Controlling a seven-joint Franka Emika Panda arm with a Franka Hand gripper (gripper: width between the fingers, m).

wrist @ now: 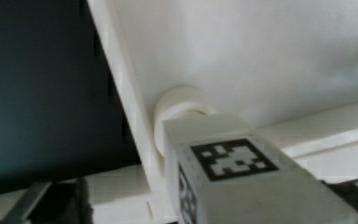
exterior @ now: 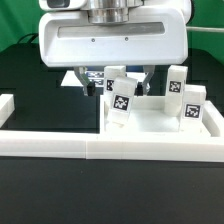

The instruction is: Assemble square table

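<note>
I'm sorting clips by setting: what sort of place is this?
Likely a robotics lab bench: white leg blocks bearing black-white tags, white border bars fencing a dark mat, and a green backdrop behind the robot's hand.
</note>
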